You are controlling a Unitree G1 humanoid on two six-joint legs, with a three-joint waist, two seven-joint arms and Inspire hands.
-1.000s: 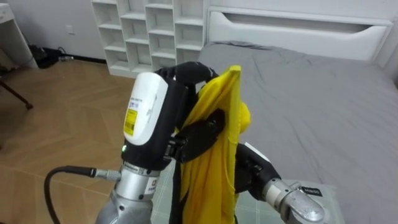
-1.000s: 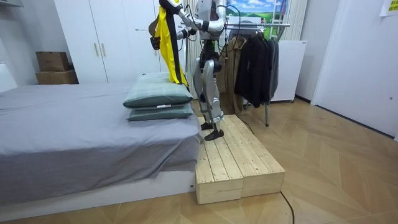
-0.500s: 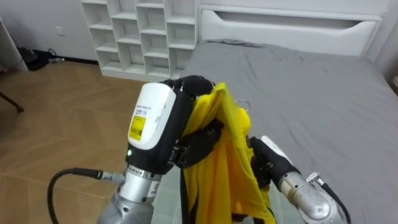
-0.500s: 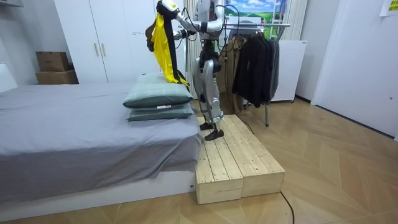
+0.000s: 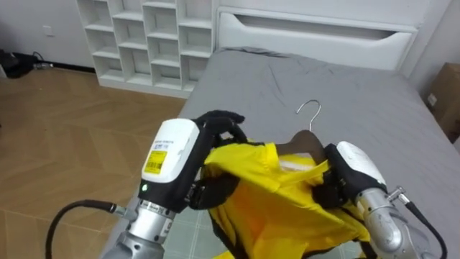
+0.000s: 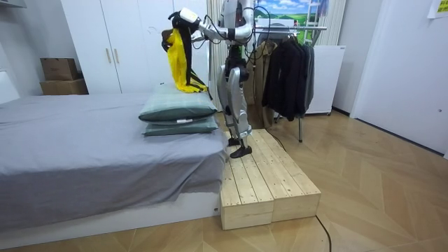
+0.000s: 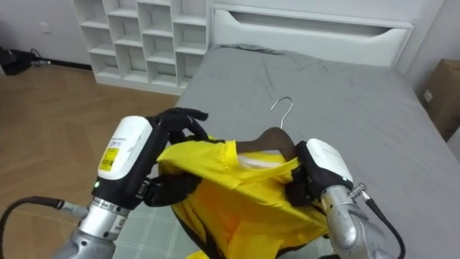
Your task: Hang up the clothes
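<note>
On the right hand [image 5: 350, 167], at the 3 o'clock edge of the yellow garment [image 5: 277, 208], the fingers are in view, shut on the cloth near the hanger. The garment hangs crumpled over a wooden hanger [image 5: 300, 144], wire hook poking out at 12 o'clock, above the grey bed [image 5: 359, 79]. At 9 o'clock the left hand [image 5: 187, 155] curls dark fingers over the cloth's top edge.

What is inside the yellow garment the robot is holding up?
A brown wooden hanger: its neck and metal hook stick out at the collar of the yellow garment. Cloth covers its arms; the left hand and right hand grip the cloth.
</note>
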